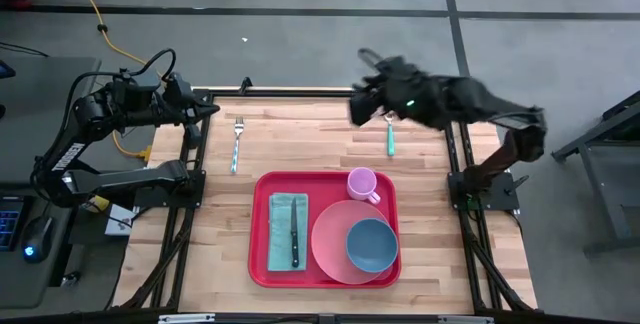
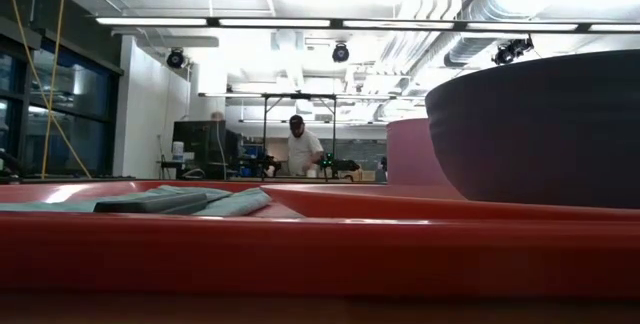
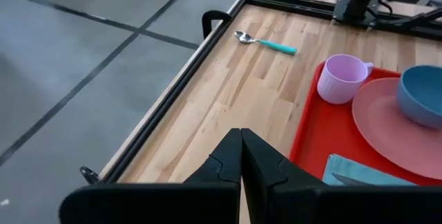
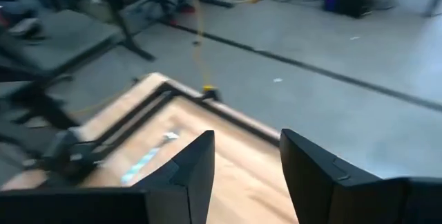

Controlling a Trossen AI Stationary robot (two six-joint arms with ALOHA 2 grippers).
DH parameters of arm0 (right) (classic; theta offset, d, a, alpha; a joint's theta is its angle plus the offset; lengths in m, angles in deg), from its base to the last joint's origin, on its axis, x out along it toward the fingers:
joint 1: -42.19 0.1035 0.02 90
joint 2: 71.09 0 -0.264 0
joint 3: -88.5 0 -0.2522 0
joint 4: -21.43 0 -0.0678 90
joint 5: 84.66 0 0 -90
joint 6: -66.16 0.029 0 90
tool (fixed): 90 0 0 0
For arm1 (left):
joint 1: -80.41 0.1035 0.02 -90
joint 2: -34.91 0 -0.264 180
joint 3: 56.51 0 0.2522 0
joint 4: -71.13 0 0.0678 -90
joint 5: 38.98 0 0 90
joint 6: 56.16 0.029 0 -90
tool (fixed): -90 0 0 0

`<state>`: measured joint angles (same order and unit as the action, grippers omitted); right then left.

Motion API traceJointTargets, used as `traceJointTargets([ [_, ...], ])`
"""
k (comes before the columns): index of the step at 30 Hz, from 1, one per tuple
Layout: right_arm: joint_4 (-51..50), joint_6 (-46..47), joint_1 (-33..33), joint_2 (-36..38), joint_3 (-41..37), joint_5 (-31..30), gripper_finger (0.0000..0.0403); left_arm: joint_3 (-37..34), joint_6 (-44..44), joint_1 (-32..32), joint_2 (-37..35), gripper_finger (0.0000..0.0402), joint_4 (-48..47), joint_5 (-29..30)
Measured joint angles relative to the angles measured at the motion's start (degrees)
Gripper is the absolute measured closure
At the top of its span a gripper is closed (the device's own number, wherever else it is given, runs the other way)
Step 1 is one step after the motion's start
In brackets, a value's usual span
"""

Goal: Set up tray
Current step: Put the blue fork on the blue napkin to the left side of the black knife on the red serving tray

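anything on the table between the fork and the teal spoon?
No. In the high view the wood between the fork and the teal spoon is bare; the tray sits nearer the camera's bottom edge.

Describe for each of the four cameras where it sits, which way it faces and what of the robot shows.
High: overhead, straight down; both arms, tray.
Low: table height, level across the tray into the room; no arm.
Left wrist: past shut left gripper at spoon, mug.
Right wrist: past open right gripper at fork.
Shared: tray.
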<state>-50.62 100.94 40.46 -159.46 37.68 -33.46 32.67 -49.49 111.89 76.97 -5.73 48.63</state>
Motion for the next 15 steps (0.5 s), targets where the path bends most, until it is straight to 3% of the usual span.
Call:
traceJointTargets([
  [6, -9.7, -4.4, -4.7, 5.1, 0.0, -4.2, 0.0265, 0.0, 4.1, 0.0, 0.0, 0.0366, 0.4, 0.4],
  [12, -18.9, -8.6, -11.0, 7.6, 0.0, -4.8, 0.0265, 0.0, 7.3, 0.0, 0.0, 0.0366, 0.6, 0.6],
  [15, -25.1, -10.7, -14.6, 8.4, 0.0, -5.4, 0.0266, 0.0, 9.5, 0.0, 0.0, 0.0366, 0.6, 3.7],
])
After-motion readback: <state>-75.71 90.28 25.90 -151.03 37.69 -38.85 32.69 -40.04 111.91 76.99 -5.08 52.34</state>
